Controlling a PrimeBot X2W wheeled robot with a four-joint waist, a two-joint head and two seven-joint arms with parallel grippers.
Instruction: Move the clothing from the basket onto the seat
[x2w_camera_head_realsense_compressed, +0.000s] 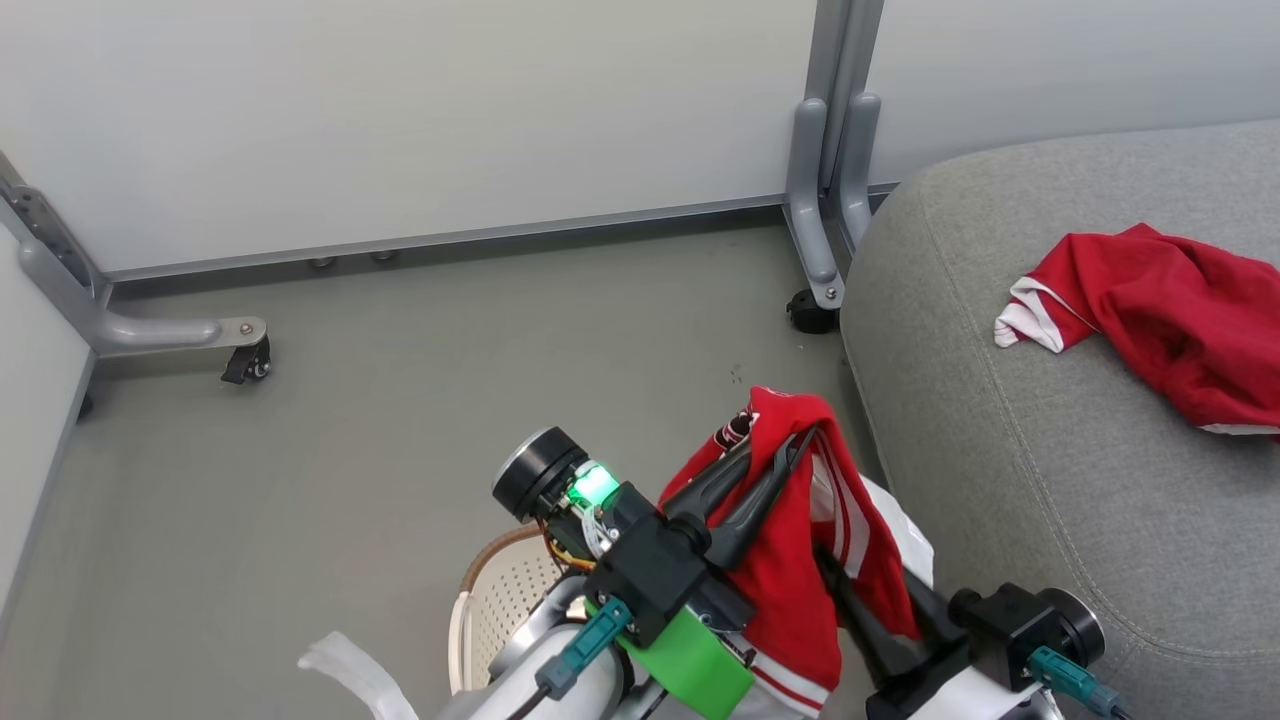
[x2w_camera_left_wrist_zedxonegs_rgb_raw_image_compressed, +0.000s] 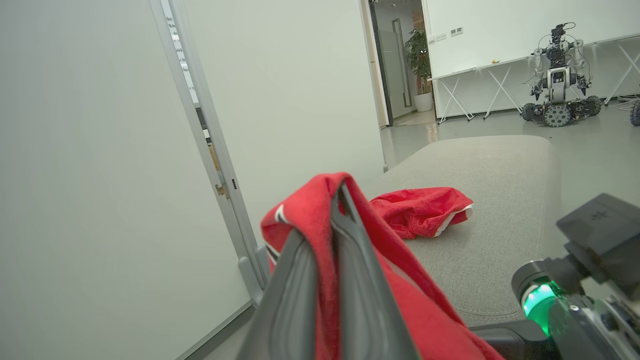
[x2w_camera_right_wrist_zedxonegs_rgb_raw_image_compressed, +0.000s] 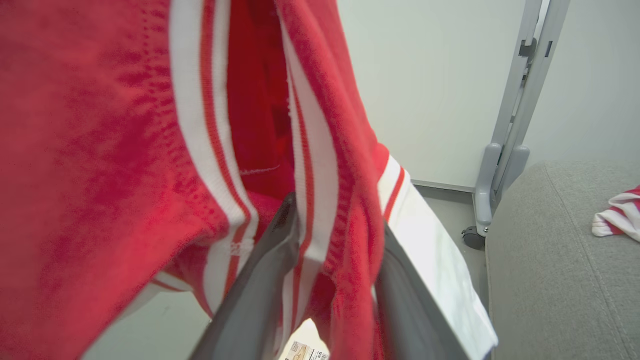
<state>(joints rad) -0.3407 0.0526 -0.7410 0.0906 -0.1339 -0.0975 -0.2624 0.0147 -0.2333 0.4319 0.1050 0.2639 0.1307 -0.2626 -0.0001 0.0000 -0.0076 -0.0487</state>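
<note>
The jersey (x2w_camera_head_realsense_compressed: 785, 580), red with white stripes and a patch of black-and-white marking near its top, was held up in the air, draped over dark fingers above the floor (x2w_camera_head_realsense_compressed: 400, 420) and just beside the seat (x2w_camera_head_realsense_compressed: 1020, 480), which it was not seen to touch. It was clamped at its highest fold by the left gripper (x2w_camera_left_wrist_zedxonegs_rgb_raw_image_compressed: 324, 220), whose two fingers were pressed together on the cloth. A hanging striped fold was straddled by the right gripper (x2w_camera_right_wrist_zedxonegs_rgb_raw_image_compressed: 336, 220); its fingers stood apart with fabric between them, and whether the cloth was pinched could not be told. The plain red garment (x2w_camera_head_realsense_compressed: 1160, 310) was found crumpled on the grey seat, well apart from the jersey. The basket (x2w_camera_head_realsense_compressed: 505, 595) was seen below the left arm, on the floor, largely hidden. A white partition with a grey leg (x2w_camera_head_realsense_compressed: 815, 200) and a castor (x2w_camera_head_realsense_compressed: 810, 312) was placed behind, and another wheeled robot (x2w_camera_left_wrist_zedxonegs_rgb_raw_image_compressed: 557, 75) was visible far off.
</note>
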